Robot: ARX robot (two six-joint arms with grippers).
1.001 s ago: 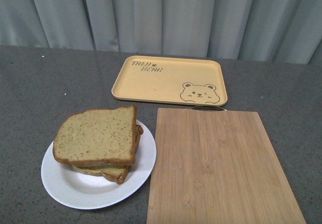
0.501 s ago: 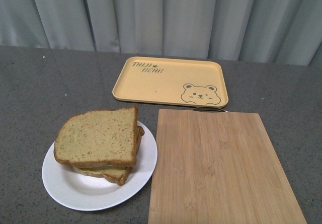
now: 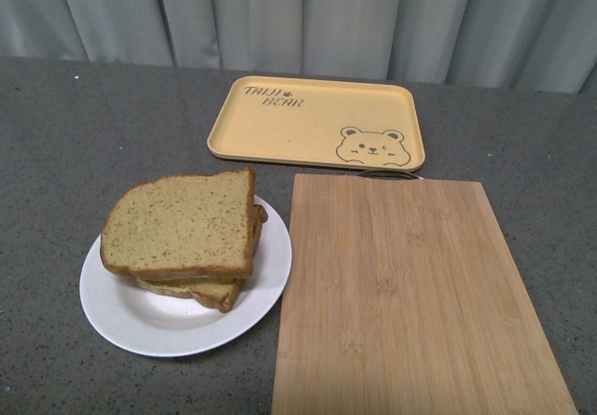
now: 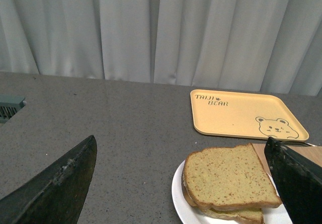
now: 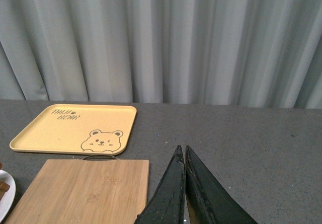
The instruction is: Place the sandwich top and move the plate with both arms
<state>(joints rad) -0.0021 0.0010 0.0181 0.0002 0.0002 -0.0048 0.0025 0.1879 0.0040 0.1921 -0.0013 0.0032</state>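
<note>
The sandwich top (image 3: 179, 225), a tan speckled slice with a brown crust, lies on a lower slice on the round white plate (image 3: 126, 320) at the front left of the table. The left wrist view shows the same sandwich top (image 4: 229, 175) and plate (image 4: 177, 196) below my left gripper (image 4: 181, 146), which hangs open and wide with nothing between its fingers. My right gripper (image 5: 181, 149) is shut and empty, over the grey table to the right of the board. Neither arm appears in the front view.
A bamboo cutting board (image 3: 415, 303) lies right beside the plate. A yellow bear tray (image 3: 317, 135) sits behind it, near the grey curtain. The board (image 5: 83, 189) and tray (image 5: 75, 128) also show in the right wrist view.
The front view has tilted a little: everything on the table sits slightly higher in the picture. The sandwich, plate, board and tray keep their places relative to each other.
</note>
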